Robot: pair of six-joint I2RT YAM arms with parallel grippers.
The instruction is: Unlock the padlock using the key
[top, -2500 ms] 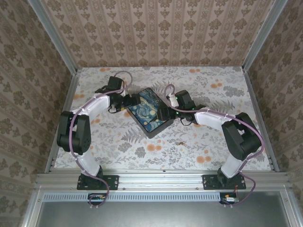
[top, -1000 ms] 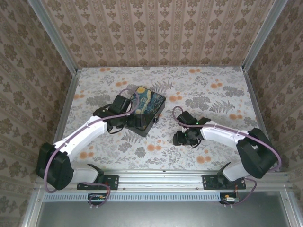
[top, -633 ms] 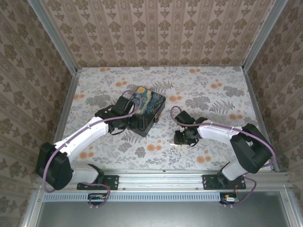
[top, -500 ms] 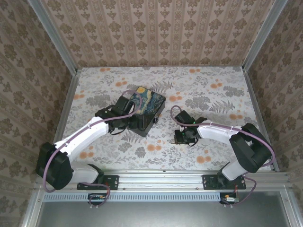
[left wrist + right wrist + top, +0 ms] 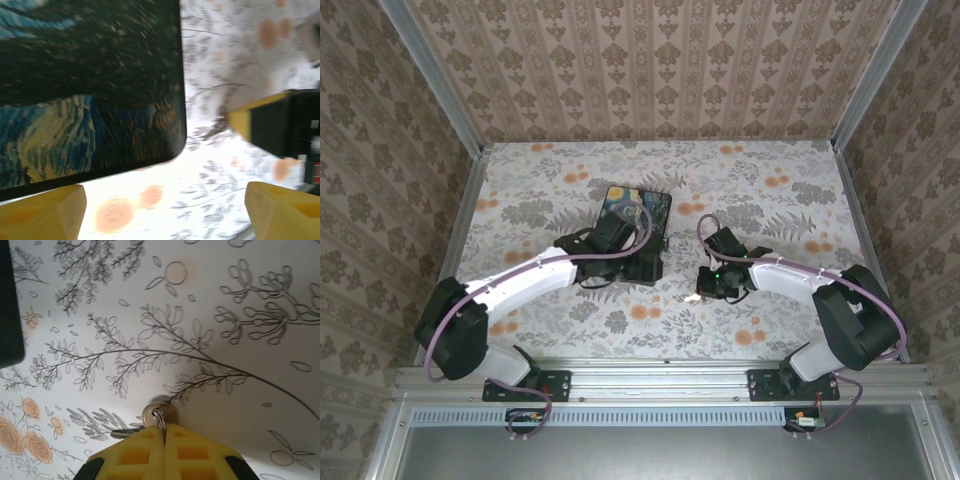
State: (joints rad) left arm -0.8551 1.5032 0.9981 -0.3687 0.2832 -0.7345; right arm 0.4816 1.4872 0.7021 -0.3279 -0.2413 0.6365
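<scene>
The key [image 5: 158,415] has a round brass head and a dark blade lying flat on the flowered floor. My right gripper [image 5: 165,429] is shut on the thin ring through that head, low over the floor [image 5: 708,288] right of the box. The black box with the blue-and-yellow painted lid [image 5: 638,215] lies mid-floor. My left gripper [image 5: 165,210] is open beside the lid's rounded corner [image 5: 100,100], with bare floor between its yellow fingertips [image 5: 45,212]. From above it sits at the box's near edge [image 5: 635,262]. The padlock cannot be made out.
The other arm's yellow-and-black gripper [image 5: 272,122] appears at the right of the left wrist view. Papered walls and metal rails [image 5: 460,230] close in the floor. Open flowered floor lies behind the box and at the far right [image 5: 790,190].
The box has turned squarer and shifted right with the left arm, which swung right. The right gripper closed on the key's ring and moved slightly right.
</scene>
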